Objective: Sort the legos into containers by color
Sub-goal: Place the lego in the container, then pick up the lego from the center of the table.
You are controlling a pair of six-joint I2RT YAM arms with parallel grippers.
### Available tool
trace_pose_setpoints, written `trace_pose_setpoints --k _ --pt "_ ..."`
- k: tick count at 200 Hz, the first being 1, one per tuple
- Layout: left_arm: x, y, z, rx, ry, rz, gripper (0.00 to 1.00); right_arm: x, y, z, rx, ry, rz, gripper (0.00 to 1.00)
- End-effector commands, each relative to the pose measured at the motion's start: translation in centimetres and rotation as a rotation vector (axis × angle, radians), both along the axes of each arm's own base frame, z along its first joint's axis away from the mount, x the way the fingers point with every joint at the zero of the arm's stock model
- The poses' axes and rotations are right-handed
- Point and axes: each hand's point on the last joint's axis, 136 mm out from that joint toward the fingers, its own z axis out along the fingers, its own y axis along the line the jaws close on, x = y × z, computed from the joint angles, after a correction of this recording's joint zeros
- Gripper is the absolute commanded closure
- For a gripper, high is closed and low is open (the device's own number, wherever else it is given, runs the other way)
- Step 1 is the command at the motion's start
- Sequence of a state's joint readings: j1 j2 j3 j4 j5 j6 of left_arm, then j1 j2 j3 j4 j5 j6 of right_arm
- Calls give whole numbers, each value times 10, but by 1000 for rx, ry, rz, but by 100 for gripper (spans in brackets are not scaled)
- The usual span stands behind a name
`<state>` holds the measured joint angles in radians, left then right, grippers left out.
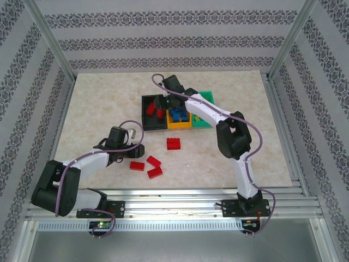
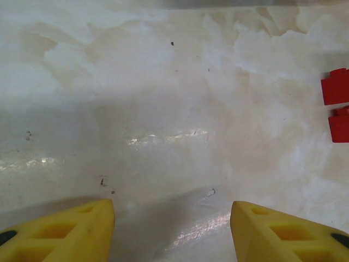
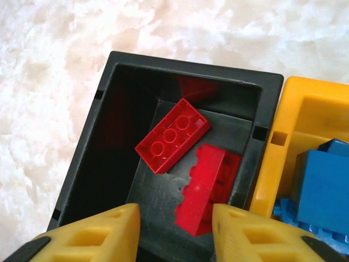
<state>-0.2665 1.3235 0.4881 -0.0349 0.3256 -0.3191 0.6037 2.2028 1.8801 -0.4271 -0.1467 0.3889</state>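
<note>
The right tool [image 3: 175, 210] hangs over the black bin [image 3: 180, 63] with its yellow fingers [image 3: 98, 234] parted and gripping nothing; the bin's floor shows in the gap between them. Two red bricks lie inside the black bin; one brick [image 3: 173, 135] rests flat with its hollow underside up near the middle of the floor, and the tilted brick [image 3: 207, 188] lies on its side just beside it, toward the wall that meets the orange-yellow bin [image 3: 305, 103]. That orange-yellow bin stands touching the black bin's side and holds blue bricks [image 3: 322, 185]; from above, the green bin [image 1: 206, 97] stands past the orange-yellow one, on the side away from the black bin [image 1: 154, 126].

The left tool [image 2: 172, 210] is released as well, its two fingers wide apart over the bare marbled surface [image 2: 163, 109], well short of the black bin on the side nearer the arm bases. Five loose bricks, all red, lie on the surface in front of the black bin; a side-by-side pair [image 1: 174, 143] sits nearest it, and the cluster of three [image 1: 147, 166] lies farther toward the bases, just beside the left tool; the pair shows at the edge of the left wrist view [image 2: 335, 86].
</note>
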Motion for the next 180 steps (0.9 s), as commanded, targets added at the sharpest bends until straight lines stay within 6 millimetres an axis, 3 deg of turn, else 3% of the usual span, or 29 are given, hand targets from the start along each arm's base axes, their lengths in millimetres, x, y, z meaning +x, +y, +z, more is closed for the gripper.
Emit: trace_pose_setpoints --k 1,39,76,117,150,180 --pt "13 -1 11 -17 -42 8 41 -22 7 23 15 -21 41 57" --pt "13 -2 11 -20 -42 6 41 -63 -1 28 -11 -24 75 56" --pt "12 -2 11 -24 -40 3 41 -108 -28 10 -64 8 88 56" --pt "13 -2 11 -23 -39 5 41 -156 -55 -27 -133 102 108 54" --pt "12 -2 10 -20 -38 6 41 -175 -69 -53 -195 143 92 47" --pt "12 -2 11 -19 -39 5 41 -181 -65 -64 -217 152 88 38"
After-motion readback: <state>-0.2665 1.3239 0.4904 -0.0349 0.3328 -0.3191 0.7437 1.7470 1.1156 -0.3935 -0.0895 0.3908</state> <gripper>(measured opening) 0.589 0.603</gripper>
